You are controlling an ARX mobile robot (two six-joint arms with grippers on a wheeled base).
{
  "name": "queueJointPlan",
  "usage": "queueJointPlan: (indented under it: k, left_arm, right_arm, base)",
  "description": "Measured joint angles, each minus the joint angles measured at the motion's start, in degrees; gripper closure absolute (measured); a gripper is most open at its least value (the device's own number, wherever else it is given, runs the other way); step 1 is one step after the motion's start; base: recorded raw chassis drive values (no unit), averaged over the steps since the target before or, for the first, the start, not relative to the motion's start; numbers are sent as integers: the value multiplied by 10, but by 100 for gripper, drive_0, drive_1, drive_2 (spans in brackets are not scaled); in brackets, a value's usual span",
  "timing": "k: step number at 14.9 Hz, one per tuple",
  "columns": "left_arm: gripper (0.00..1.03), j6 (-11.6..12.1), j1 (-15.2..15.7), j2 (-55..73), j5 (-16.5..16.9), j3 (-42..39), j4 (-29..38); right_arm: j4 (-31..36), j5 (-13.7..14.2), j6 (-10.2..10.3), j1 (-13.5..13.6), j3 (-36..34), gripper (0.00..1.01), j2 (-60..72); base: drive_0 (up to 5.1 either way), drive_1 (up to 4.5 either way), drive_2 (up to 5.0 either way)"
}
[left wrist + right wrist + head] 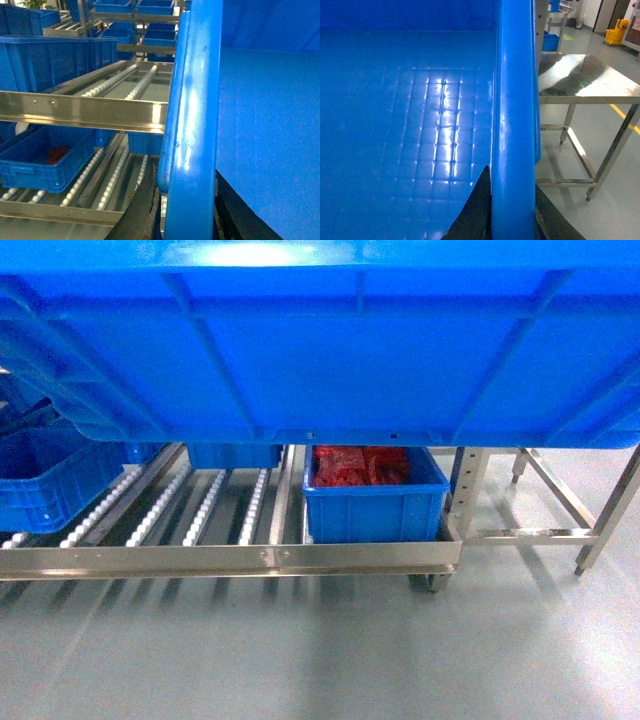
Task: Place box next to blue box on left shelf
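The box (320, 350), a large bright-blue ribbed crate, hangs high and fills the top half of the head view. My left gripper (187, 200) is shut on its left rim (197, 100), one dark finger (142, 210) on each side. On the opposite rim (515, 100) my right gripper (512, 205) is likewise shut, one finger (477, 210) inside the crate. Below lies the left shelf (205, 505), silver rails with white rollers. On it stand a blue box (375, 505) holding red parts and another blue box (45, 480) at far left. Neither gripper shows in the head view.
The rack's steel front rail (230, 558) runs across, with a caster (430, 582) at its right corner. A steel table (580, 75) stands to the right, its legs (560, 530) near the rack. An upper rack level carries more blue crates (45, 60).
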Motion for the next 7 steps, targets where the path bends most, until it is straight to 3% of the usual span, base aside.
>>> queueJointPlan:
  k: [7]
  left_arm:
    - [86,0,0,0,0,0,0]
  right_arm:
    - [0,0,0,0,0,92,0]
  base:
    - [-493,253,253]
